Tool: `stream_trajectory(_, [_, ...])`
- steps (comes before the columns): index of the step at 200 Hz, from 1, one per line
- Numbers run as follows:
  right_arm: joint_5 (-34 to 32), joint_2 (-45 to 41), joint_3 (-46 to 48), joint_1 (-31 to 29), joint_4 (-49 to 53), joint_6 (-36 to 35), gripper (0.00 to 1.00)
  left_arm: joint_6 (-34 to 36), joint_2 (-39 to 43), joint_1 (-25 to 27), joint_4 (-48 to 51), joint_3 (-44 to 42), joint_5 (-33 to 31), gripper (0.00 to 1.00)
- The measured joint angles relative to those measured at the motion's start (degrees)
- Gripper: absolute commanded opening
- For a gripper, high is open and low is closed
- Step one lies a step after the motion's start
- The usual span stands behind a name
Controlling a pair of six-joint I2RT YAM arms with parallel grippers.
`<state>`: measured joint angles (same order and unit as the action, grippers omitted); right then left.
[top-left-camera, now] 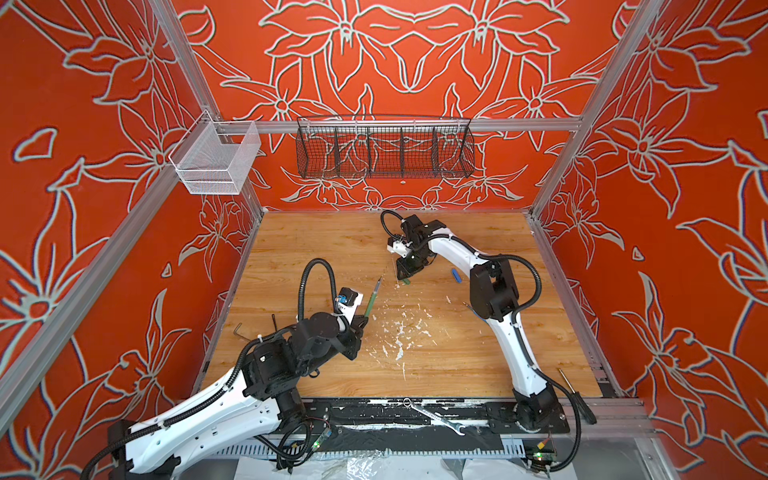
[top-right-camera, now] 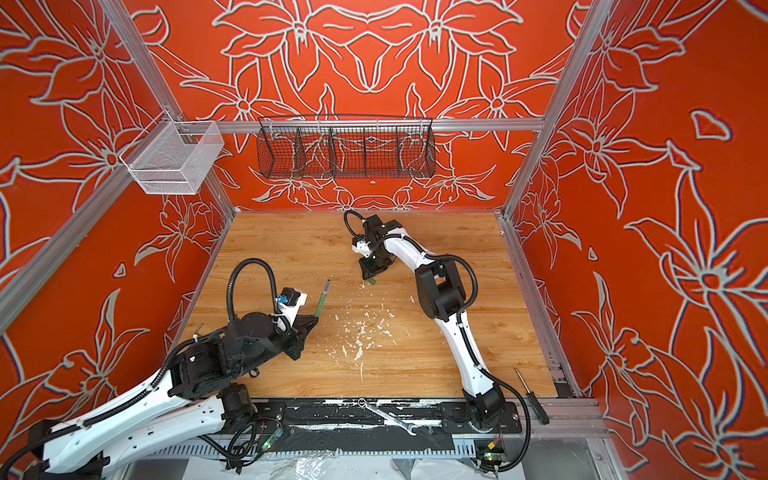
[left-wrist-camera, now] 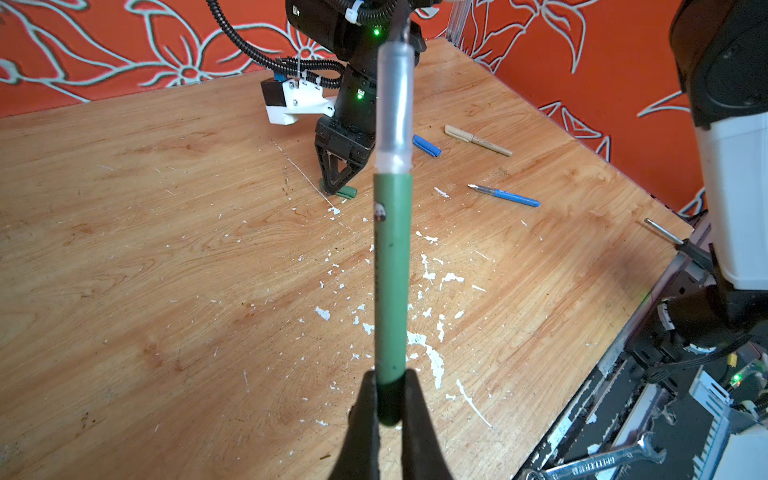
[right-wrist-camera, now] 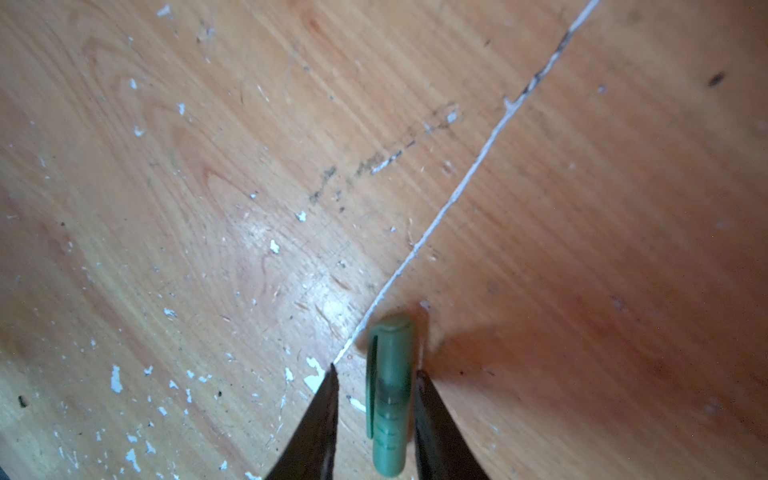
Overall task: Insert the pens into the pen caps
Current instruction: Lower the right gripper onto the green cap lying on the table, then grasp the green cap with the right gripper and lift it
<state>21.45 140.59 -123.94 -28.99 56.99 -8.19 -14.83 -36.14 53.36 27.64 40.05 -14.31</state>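
My left gripper (left-wrist-camera: 390,378) is shut on the blunt end of the green pen (left-wrist-camera: 392,270), which points up and away over the table with its tip bare, as both top views show (top-left-camera: 372,301) (top-right-camera: 322,299). The green cap (right-wrist-camera: 390,395) lies flat on the wood between the fingers of my right gripper (right-wrist-camera: 376,370). One finger touches it and the other stands a small gap off, so the jaws are open. In a top view the right gripper (top-left-camera: 403,276) is down at the table's middle. A blue cap (left-wrist-camera: 426,145), a blue pen (left-wrist-camera: 505,195) and a beige pen (left-wrist-camera: 478,140) lie beyond.
A hex key (top-left-camera: 237,332) lies near the left edge. On the front rail are a silver wrench (top-left-camera: 436,417) and a screwdriver (top-left-camera: 577,399). A white mesh basket (top-left-camera: 216,160) and a black wire basket (top-left-camera: 384,151) hang on the back frame. White flecks dot the wooden table (top-left-camera: 540,332).
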Motion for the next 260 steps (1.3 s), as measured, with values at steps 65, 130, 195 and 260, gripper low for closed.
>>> stream_trajectory(65, [-0.2,2.4,-3.8,0.0,3.0,-0.7,0.24,0.0,0.5,0.0,0.3,0.0,0.0,0.0])
stream_trajectory(130, [-0.1,2.5,-3.8,-0.3,3.5,0.1,0.16,0.0,0.7,0.0,0.3,0.0,0.0,0.0])
stream_trajectory(195, [1.4,-4.2,6.4,-0.3,-2.4,4.3,0.12,0.0,-0.2,0.0,0.2,0.0,0.0,0.0])
stream_trajectory(260, [7.0,-26.7,32.3,-0.2,-21.3,11.9,0.08,-0.3,0.0,0.0,-2.7,-3.2,-0.1,0.0])
